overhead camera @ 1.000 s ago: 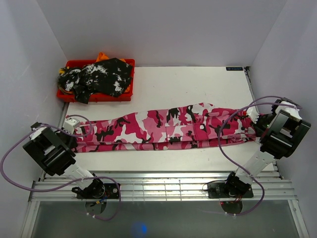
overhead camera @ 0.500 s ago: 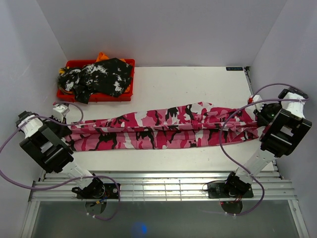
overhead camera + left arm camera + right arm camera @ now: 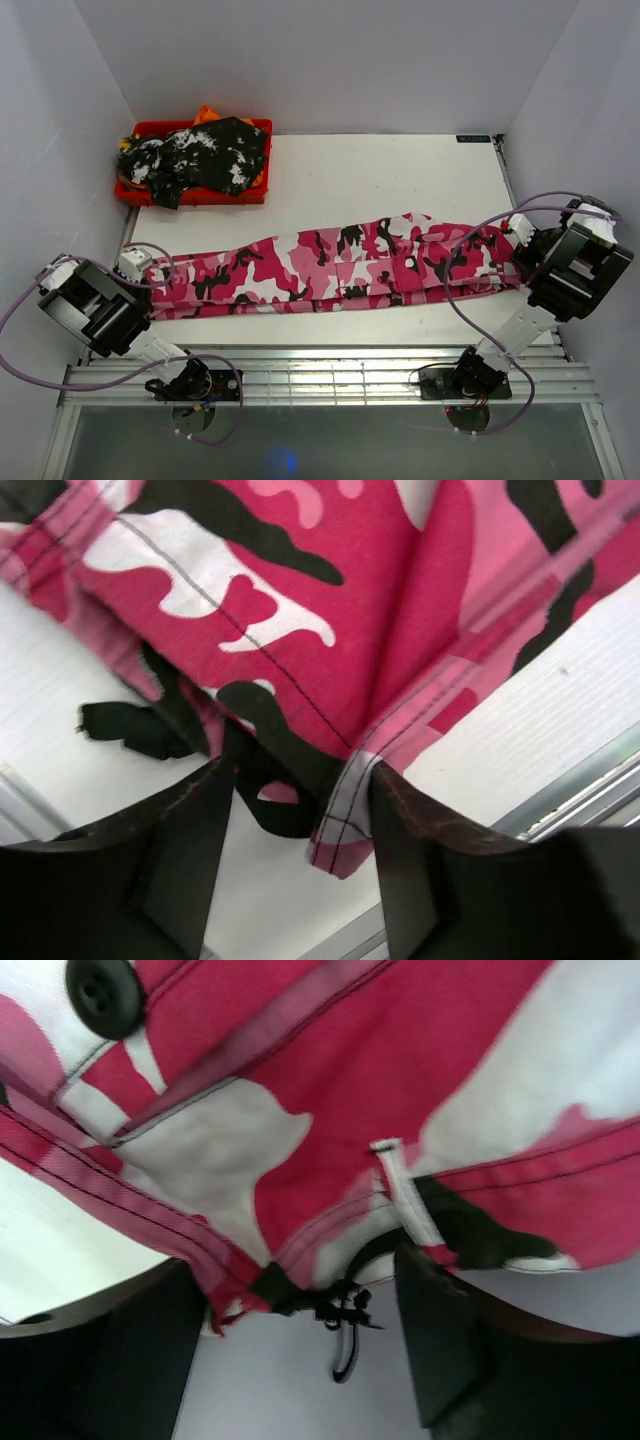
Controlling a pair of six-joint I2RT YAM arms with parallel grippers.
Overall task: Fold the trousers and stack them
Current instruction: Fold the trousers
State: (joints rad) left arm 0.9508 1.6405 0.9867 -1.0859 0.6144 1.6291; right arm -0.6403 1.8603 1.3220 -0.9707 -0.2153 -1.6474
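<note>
Pink camouflage trousers (image 3: 330,265) are lying full length across the near half of the table (image 3: 400,170), waist to the right and leg ends to the left. A moment ago both claws were pinching the ends and pulling the cloth taut. Now it is sagging flat and spreading wider, and the long wrinkles along the middle are easing out.

The left claw (image 3: 300,770) is standing with its fingers (image 3: 190,860) apart, the leg hem lying loose between them. The right claw (image 3: 295,1260) is gaping wider around the waistband, with a drawstring dangling in the gap. Neither is gripping anything, as far as I am making out. To my mind the straightening is finishing here and the pair is sitting ready for its first fold. No fold across the length is showing yet, so most of the job is still waiting.

At the far left a red tray (image 3: 135,190) is holding a black-and-white mottled garment (image 3: 205,155), bunched up, with an orange scrap (image 3: 205,113) peeking out behind it. It is sitting well apart from the pink pair. The right arm's purple cable (image 3: 445,285) is looping over the waist end, and I am guessing it could snag or drag the cloth once that end is being carried over.
</note>
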